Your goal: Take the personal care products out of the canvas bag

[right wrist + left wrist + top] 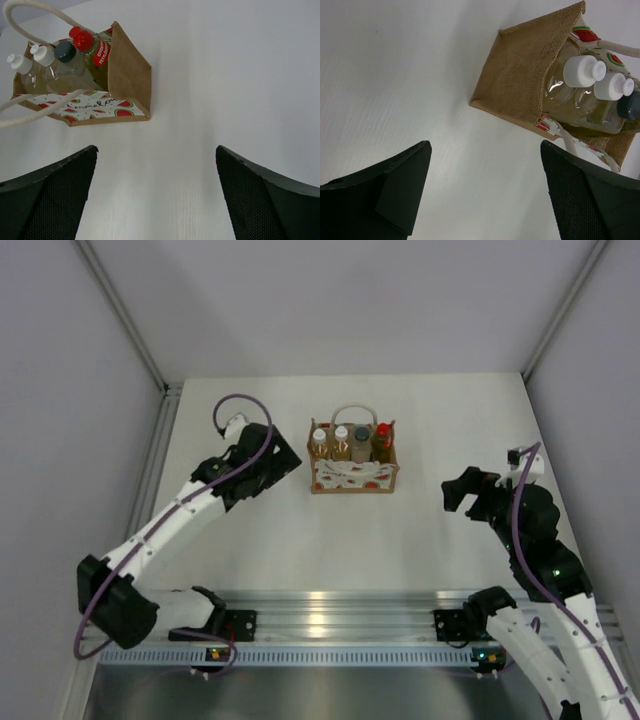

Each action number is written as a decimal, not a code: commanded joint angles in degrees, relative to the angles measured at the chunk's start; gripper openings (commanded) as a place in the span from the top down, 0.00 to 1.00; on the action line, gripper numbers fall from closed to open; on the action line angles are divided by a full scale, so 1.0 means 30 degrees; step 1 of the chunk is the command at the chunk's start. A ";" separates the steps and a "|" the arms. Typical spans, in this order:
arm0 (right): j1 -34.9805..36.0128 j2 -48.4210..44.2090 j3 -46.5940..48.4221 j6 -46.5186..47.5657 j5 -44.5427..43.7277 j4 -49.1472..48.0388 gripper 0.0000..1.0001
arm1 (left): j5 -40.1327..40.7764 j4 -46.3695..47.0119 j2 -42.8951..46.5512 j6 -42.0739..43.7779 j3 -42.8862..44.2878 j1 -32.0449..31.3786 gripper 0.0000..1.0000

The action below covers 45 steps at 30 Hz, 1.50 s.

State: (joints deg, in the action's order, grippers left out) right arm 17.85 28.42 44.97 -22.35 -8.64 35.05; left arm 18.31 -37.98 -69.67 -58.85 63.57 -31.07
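Nothing is out yet, as far as I can judge: the canvas bag (352, 475) stands upright toward the far middle of the worktop (450, 420), and all four products are inside it in a row. From left to right in the overhead view they are the first amber bottle (319, 443), the second amber bottle (341, 441), the pale bottle with the dark grey cap (361, 440) and the yellow bottle with the red cap (383, 440). Only their caps and shoulders show above the rim. I see no bottle standing on the worktop outside the bag, so the whole job is ahead of me, four removals in all. My left tool (485, 145) is spread wide and holds nothing; it hangs just to the left of the bag, apart from it, with the brown side wall and the white caps in sight of its wrist camera. My right tool (156, 148) is also spread and empty, well apart from the bag on the right and a little nearer to me, looking at the end where the red cap sits. Neither tool touches the bag or a bottle. I reckon the first step in hand is the approach, with the amber bottles closest to my left side and the yellow one closest to my right.
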 commanded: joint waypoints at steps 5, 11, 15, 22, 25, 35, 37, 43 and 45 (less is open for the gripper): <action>0.0350 0.0017 -0.0224 -0.0109 0.0567 -0.0726 0.01 | 0.2976 0.1028 -0.4046 -0.2326 0.3123 -0.1653 0.15; 0.0321 -0.0070 -0.0459 0.0037 0.0567 -0.0726 0.00 | 0.3040 0.1290 -0.6187 -0.2970 0.4327 -0.2299 0.23; 0.0350 -0.0041 -0.0459 0.0096 0.0626 -0.0726 0.00 | 0.2629 0.2051 -0.6658 -0.3351 0.4093 -0.2416 0.32; 0.0350 -0.0129 -0.0430 0.0125 0.0626 -0.0726 0.00 | 0.2453 0.2433 -0.7596 -0.3674 0.3977 -0.2563 0.59; 0.0350 -0.0158 -0.0401 0.0096 0.0655 -0.0726 0.00 | 0.2191 0.2463 -0.7802 -0.3820 0.3684 -0.2563 0.85; 0.0350 0.2941 0.0535 -0.0694 0.2938 -0.4061 0.01 | 0.2014 0.4274 -0.6808 -0.4583 0.0346 -0.2739 1.00; 0.0321 0.4728 0.1034 -0.0899 0.3875 -0.5375 0.05 | 0.1955 0.4804 -0.6748 -0.4554 -0.0414 -0.2739 1.00; 0.1081 0.9270 0.2878 -0.0376 0.3616 -0.7462 0.32 | 0.1369 0.6944 -0.6865 -0.4289 -0.2231 -0.2827 1.00; 0.1871 1.0793 0.3987 -0.0052 0.2273 -0.7493 0.35 | 0.1398 0.7586 -0.6719 -0.4290 -0.2731 -0.2856 1.00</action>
State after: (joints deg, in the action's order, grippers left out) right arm 20.05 57.08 50.54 -24.03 0.82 19.79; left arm 24.91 -14.31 -87.24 -72.20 60.31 -39.18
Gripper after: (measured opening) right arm 0.671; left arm 0.143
